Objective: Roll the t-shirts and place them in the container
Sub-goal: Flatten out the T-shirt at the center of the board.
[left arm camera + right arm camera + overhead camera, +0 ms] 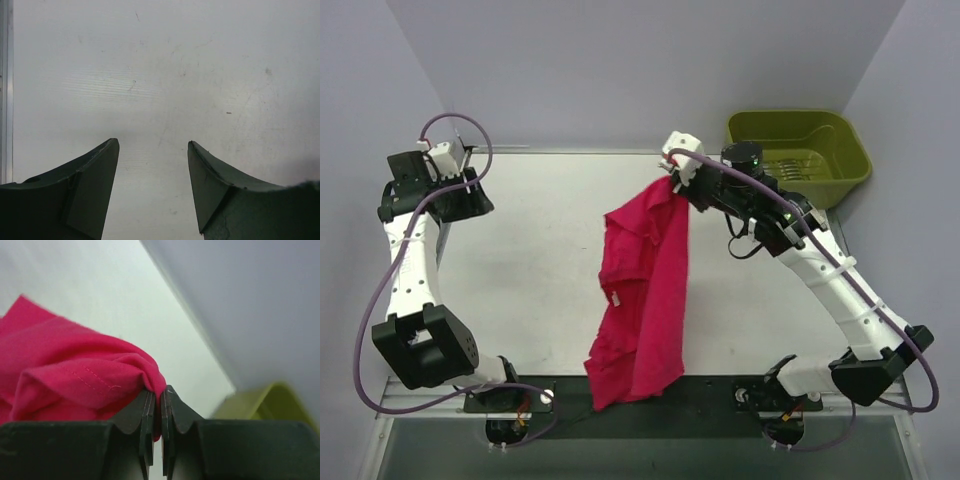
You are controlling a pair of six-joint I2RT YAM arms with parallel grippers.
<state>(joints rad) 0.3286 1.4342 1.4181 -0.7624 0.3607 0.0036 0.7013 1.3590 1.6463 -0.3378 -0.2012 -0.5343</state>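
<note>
R gripper (156, 395): fingers pressed together, pinching a fold at the shirt (640, 300) edge. In wrist view, hem stitching shows just left of the tips. Shirt hangs from that pinch above mid-table (520, 260) and drapes toward the near edge, low end lying over the dark strip (710, 385) betw. the arm bases. Shirt is magenta-red, bunched lengthwise, creased, w/ small white label (616, 297) on its left side. L gripper (153, 142): fingers spread, over the table at far left, well apart from shirt. Green tub (800, 150) at far right corner.
</note>
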